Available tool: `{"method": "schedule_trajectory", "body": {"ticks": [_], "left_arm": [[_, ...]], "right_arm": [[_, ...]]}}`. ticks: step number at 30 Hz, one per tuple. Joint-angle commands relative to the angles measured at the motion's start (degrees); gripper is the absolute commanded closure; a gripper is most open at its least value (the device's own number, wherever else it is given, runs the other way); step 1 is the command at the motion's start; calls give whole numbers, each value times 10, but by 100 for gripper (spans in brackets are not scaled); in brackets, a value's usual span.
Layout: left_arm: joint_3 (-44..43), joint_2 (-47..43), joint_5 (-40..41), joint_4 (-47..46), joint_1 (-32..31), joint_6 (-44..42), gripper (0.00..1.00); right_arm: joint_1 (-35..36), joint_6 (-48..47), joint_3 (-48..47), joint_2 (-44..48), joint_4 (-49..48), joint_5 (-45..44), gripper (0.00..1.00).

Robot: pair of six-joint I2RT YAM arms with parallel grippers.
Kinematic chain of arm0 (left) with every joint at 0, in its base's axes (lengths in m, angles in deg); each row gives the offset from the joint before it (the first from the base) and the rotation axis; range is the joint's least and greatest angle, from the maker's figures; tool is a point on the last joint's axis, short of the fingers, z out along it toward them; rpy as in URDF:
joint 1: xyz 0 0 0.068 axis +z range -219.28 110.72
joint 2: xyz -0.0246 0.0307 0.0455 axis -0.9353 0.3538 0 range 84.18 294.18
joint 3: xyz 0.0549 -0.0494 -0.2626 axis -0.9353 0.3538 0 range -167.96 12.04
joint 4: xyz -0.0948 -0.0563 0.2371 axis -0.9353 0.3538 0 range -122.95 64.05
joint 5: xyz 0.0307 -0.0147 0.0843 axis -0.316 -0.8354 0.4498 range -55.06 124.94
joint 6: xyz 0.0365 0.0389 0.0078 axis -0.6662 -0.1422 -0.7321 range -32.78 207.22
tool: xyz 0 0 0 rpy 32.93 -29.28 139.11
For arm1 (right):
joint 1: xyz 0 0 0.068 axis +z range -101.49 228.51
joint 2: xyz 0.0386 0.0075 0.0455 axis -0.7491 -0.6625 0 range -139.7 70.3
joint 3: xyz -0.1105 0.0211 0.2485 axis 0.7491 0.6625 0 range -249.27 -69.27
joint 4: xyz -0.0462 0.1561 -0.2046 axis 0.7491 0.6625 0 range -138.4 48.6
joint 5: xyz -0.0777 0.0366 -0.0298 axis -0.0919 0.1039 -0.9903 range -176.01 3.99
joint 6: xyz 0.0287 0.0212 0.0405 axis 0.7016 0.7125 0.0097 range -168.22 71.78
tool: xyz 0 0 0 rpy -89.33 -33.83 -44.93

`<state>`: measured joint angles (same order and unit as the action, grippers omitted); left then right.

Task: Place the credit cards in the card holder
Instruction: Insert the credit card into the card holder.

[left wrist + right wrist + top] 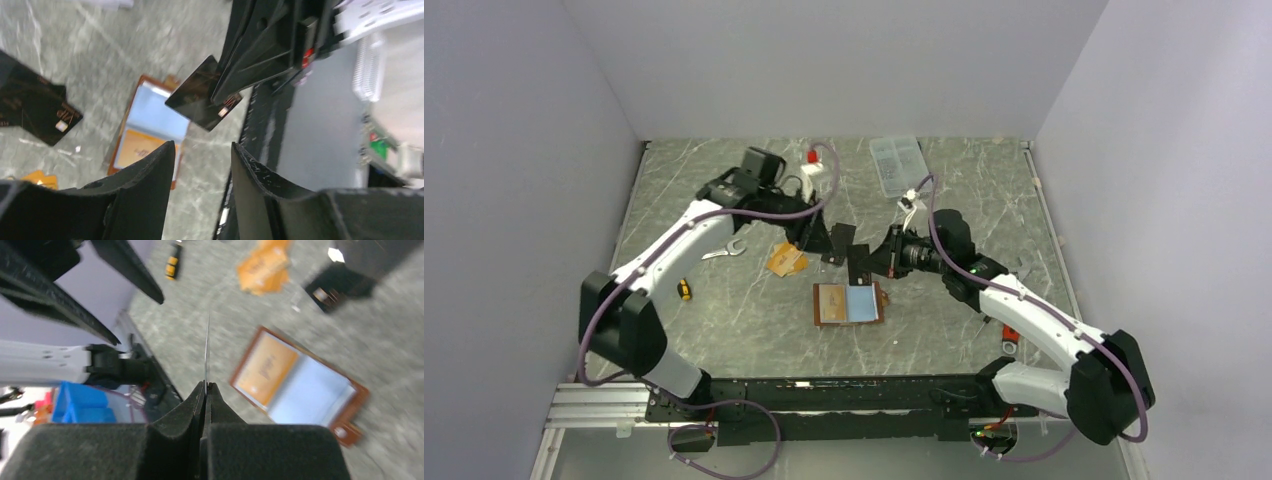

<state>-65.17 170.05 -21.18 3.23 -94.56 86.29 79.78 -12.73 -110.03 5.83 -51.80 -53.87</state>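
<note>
The card holder point(870, 304) lies open on the table, brown-edged, with an orange-tan card in its left pocket point(830, 303) and a pale blue right pocket. My right gripper point(871, 262) is shut on a black credit card point(857, 266), held roughly flat just above the holder's far edge. That card shows edge-on point(206, 347) in the right wrist view and flat point(197, 100) in the left wrist view. My left gripper point(821, 240) hangs open and empty beside it. Two more black cards point(840, 243) and some orange-tan cards point(785, 260) lie on the table.
A clear compartment box point(896, 165) stands at the back. A wrench point(724, 250) and a small yellow-black item point(684, 290) lie left of the cards. A red-and-white item point(812, 157) sits at the back, and a red item point(1010, 340) lies beside the right arm.
</note>
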Motion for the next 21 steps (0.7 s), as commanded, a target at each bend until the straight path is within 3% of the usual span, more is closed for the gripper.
{"method": "schedule_trajectory", "body": {"ticks": [1,7,21], "left_arm": [[31,67,183,69,-58,-128,51],[79,96,319,19,-125,-199,57],[106,140,406,-7,-164,-246,64]], "right_arm": [[-1,-20,33,-35,91,-104,100],[0,-18,70,-56,98,-154,100],[-2,-9,90,-85,37,-206,100]]}}
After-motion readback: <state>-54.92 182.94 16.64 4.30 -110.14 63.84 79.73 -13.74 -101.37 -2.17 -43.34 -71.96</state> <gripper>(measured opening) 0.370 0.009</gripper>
